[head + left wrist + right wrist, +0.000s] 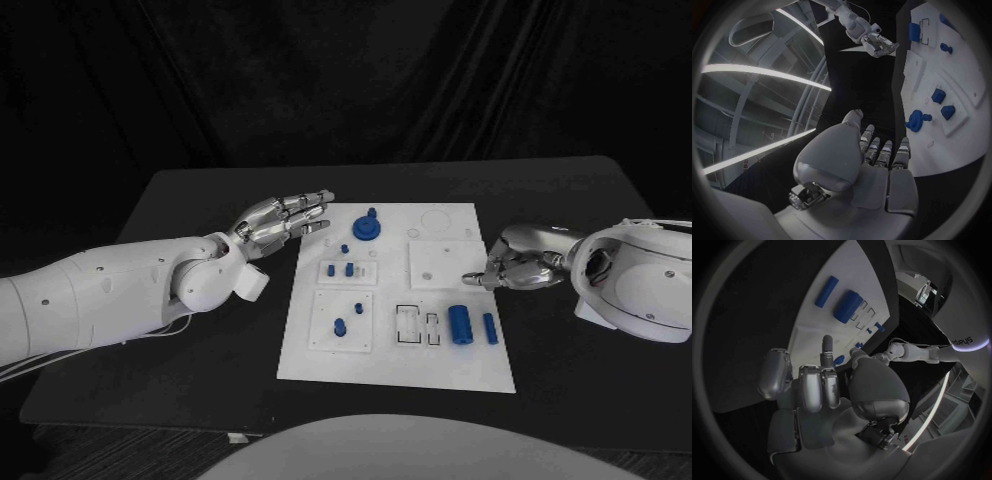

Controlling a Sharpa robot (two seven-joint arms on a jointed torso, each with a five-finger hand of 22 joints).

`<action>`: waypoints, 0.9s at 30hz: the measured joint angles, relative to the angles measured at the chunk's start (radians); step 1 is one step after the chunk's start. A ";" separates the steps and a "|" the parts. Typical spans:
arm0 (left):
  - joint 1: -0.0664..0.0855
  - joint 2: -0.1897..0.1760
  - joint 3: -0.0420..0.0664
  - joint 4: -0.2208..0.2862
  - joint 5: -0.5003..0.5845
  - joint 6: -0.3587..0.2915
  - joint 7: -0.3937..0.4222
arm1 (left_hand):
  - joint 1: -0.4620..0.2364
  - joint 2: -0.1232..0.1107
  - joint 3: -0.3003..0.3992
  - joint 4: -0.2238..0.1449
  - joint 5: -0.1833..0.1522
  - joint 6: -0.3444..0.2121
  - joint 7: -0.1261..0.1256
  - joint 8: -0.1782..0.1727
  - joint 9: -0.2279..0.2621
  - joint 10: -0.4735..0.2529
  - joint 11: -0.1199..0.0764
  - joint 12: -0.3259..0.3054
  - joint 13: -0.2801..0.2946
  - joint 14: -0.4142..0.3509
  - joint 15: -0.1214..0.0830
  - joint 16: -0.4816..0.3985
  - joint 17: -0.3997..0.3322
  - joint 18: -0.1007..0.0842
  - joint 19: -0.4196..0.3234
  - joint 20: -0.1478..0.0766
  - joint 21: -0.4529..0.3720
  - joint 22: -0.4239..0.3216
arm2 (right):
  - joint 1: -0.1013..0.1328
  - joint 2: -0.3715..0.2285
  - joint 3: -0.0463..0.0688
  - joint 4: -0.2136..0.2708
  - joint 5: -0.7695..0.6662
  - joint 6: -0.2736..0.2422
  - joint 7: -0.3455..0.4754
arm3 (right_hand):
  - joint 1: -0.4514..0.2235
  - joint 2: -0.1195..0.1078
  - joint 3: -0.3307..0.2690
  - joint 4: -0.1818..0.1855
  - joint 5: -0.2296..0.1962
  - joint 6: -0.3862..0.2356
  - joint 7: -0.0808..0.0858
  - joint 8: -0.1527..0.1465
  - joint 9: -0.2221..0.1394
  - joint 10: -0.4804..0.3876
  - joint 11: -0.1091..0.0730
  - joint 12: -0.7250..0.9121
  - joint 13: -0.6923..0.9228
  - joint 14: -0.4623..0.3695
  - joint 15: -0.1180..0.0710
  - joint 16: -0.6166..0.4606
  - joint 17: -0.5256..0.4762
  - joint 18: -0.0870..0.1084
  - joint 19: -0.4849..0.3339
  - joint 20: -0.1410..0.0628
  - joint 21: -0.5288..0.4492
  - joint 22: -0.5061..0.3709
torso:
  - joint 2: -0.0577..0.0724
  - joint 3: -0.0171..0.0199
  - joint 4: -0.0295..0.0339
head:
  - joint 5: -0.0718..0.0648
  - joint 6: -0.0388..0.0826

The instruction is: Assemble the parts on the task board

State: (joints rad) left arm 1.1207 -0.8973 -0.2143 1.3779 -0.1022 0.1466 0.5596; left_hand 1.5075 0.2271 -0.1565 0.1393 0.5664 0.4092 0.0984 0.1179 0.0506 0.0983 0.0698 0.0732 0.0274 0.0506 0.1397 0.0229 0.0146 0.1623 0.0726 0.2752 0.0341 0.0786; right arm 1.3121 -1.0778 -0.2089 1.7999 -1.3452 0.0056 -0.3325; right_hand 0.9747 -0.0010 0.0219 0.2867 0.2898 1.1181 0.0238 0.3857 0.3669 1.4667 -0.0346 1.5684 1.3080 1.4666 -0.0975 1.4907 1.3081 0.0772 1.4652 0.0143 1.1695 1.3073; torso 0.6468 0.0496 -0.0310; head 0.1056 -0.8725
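Note:
The white task board (440, 368) lies in the middle of the black table. A round blue part (368, 226) sits near its far left corner, with small blue parts (340, 268) below it. A thick blue cylinder (460, 323) and a thinner blue peg (490, 328) lie at the board's right side. My left hand (281, 218) hovers just left of the round part (916, 120), fingers stretched out and holding nothing. My right hand (522, 262) is at the board's right edge, fingers curled in with one pointing at the board (811, 325); it holds nothing.
Two other small blue parts stand on a raised square plate at the board's near left. Empty rectangular slots (418, 324) lie left of the cylinder (848, 306). Black table (173, 390) surrounds the board on all sides.

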 measured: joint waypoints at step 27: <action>-0.003 0.000 0.000 0.008 0.000 -0.004 0.015 | 0.007 0.014 0.050 -0.022 0.009 0.020 -0.005 0.010 0.001 0.013 -0.005 0.011 0.002 0.011 0.011 0.012 0.003 0.000 0.007 0.007 0.004 0.001 | -0.024 0.039 0.001 0.012 0.025 0.087 -0.111 | -0.002 0.021 -0.035 -0.004 -0.074 -0.050 -0.022 0.092 0.303 0.000 -0.024 0.000 0.000 0.000 -0.017 -0.027 0.000 -0.015 0.002 -0.018 0.126 0.000 | -0.001 -0.0013 0.0038 | -0.018 0.000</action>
State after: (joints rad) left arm 1.1181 -0.8976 -0.2142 1.3859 -0.1022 0.1431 0.5742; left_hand 1.5141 0.2415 -0.1069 0.1172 0.5752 0.4292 0.0930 0.1279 0.0520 0.1110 0.0648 0.0842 0.0296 0.0613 0.1503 0.0344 0.0173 0.1622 0.0798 0.2823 0.0383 0.0800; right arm 1.2880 -1.0392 -0.2083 1.8115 -1.3198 0.0922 -0.4435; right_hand 0.9725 0.0201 -0.0127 0.2826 0.2159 1.0686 0.0016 0.4775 0.6697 1.4670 -0.0591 1.5683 1.3077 1.4669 -0.1144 1.4639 1.3079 0.0617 1.4669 -0.0036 1.2960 1.3073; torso 0.6460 0.0482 -0.0271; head 0.0872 -0.8725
